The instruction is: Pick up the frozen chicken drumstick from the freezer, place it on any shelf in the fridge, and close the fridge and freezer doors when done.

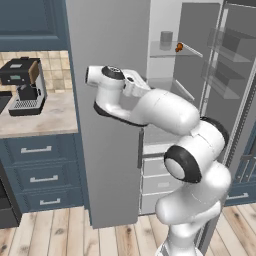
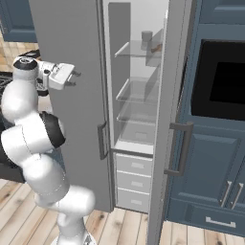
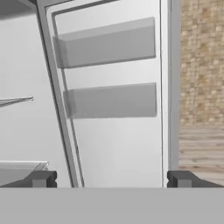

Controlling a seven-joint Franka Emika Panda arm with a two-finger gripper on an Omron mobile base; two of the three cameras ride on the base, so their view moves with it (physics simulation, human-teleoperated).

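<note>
The frozen chicken drumstick [image 1: 179, 47] [image 2: 155, 48] is a tiny orange-brown lump on the top glass shelf of the freezer [image 1: 170, 75] [image 2: 139, 91], beside a grey cylinder [image 1: 166, 39] [image 2: 147, 37]. The freezer door [image 1: 227, 100] [image 2: 172, 95] stands swung open to the right. Its inner bins face me in the hand view. The wide grey fridge door [image 1: 107, 150] [image 2: 72, 153] covers the fridge to the left. My gripper [image 2: 75, 75] [image 3: 112, 179] hovers in front of that door at upper-shelf height, well left of the drumstick. It is open and holds nothing.
A coffee machine [image 1: 22, 85] sits on the counter [image 1: 45, 120] at left, above blue drawers [image 1: 42, 175]. A dark built-in oven [image 2: 222, 76] and blue cabinet fronts [image 2: 215, 182] stand right of the open door. Grey freezer drawers [image 2: 134, 179] sit low.
</note>
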